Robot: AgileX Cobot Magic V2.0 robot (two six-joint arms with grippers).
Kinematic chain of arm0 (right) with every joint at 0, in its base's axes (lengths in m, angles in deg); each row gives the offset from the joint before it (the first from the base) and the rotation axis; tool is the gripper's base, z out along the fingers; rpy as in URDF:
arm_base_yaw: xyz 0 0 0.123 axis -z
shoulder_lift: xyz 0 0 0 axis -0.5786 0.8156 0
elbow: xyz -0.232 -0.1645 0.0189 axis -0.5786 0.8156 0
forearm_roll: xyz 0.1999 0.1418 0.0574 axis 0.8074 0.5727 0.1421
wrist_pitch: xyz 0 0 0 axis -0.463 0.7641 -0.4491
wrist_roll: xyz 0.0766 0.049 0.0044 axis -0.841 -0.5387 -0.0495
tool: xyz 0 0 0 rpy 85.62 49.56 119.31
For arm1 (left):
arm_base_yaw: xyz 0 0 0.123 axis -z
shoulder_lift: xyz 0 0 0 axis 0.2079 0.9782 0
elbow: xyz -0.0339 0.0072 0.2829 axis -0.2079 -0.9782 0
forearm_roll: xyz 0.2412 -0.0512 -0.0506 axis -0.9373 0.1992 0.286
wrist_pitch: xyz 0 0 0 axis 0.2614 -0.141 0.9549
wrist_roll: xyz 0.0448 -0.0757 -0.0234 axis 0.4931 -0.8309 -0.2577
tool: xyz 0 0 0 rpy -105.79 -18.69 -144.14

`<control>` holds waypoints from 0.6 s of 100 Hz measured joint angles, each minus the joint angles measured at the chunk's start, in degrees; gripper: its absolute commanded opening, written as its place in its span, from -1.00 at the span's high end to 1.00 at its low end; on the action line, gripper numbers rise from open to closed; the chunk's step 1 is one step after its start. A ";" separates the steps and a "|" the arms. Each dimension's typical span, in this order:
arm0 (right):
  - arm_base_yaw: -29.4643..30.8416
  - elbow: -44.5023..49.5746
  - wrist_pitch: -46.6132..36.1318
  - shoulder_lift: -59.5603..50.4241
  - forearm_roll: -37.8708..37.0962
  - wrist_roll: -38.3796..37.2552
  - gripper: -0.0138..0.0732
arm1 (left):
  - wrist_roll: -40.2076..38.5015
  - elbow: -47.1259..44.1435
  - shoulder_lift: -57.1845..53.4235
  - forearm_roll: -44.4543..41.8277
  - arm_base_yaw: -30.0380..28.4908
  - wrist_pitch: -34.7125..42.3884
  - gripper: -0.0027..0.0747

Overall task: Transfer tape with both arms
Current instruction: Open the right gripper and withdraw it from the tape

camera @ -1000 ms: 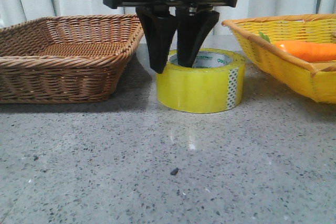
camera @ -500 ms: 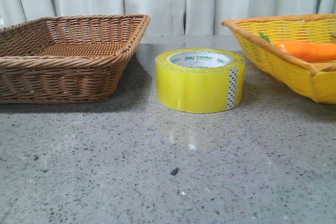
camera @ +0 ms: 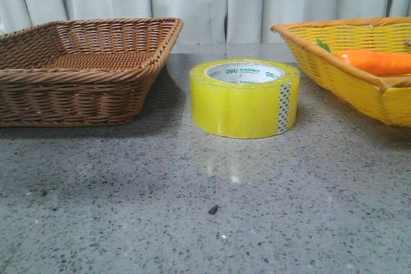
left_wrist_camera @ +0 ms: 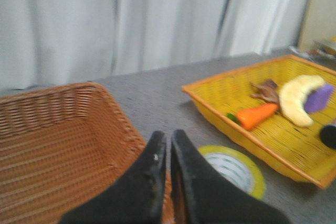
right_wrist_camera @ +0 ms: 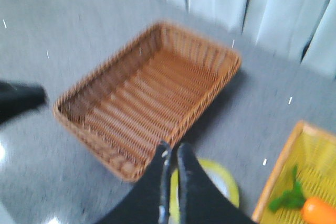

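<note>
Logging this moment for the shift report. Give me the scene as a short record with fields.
tape: yellow roll lying flat on the grey table, between the two baskets, held by nothing
brown basket: left of the tape, nothing seen inside
yellow basket: right of the tape, holds a carrot and other toy food
left claw: shut, above the scene
right claw: shut, above the scene
</note>
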 measured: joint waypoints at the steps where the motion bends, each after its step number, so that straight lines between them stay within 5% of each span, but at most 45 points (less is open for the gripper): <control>1: 0.00 0.26 -0.41 -0.40 -0.27 0.00 0.85 | 0.00 0.36 0.41 0.00 0.57 0.17 0.99; 38: 0.00 17.09 -9.09 -17.81 -4.51 0.00 0.85 | 0.26 10.08 21.05 -2.37 10.59 2.15 0.93; 47: 0.00 20.24 -9.09 -20.41 -4.62 0.00 0.85 | 0.26 12.17 25.62 -2.50 11.88 3.51 0.61; 60: 0.00 23.60 -9.09 -22.91 -4.62 0.00 0.85 | 0.31 15.13 31.43 -2.50 13.72 4.42 -0.12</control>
